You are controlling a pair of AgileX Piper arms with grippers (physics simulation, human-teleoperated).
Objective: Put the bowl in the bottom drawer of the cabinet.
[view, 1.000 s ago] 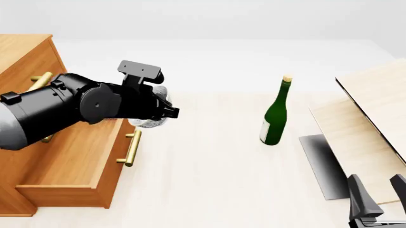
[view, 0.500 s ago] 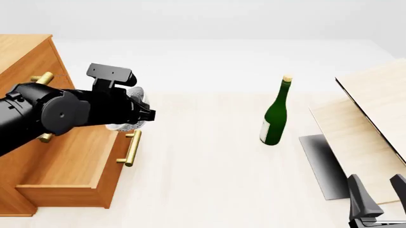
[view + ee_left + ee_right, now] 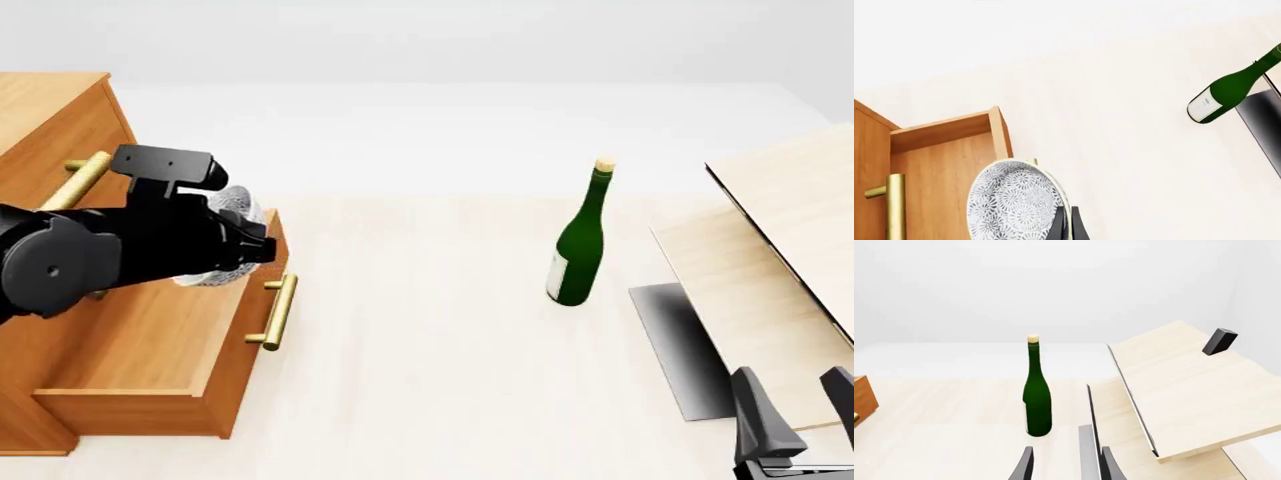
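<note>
The white-grey speckled bowl (image 3: 238, 207) hangs on edge in the air, over the far front corner of the pulled-out bottom drawer (image 3: 147, 345) of the orange-brown cabinet (image 3: 47, 110). My left gripper (image 3: 248, 250) is shut on the bowl's rim. The left wrist view shows the bowl (image 3: 1014, 200) pinched between the dark fingers (image 3: 1057, 226), with the drawer's inside (image 3: 941, 170) beneath it. My right gripper (image 3: 797, 400) rests open and empty at the table's near right corner, far from the cabinet; its fingers (image 3: 1026, 466) stand apart.
A green wine bottle (image 3: 578, 240) stands upright mid-table, also seen in the right wrist view (image 3: 1037, 400). Pale wooden boards (image 3: 787, 240) lean at the right over a dark plate (image 3: 681, 340). Brass bar handles (image 3: 275, 312) stick out from the drawer fronts.
My left arm has carried the bowl leftward, from past the drawer's front to above the open drawer. The right arm has stayed still.
</note>
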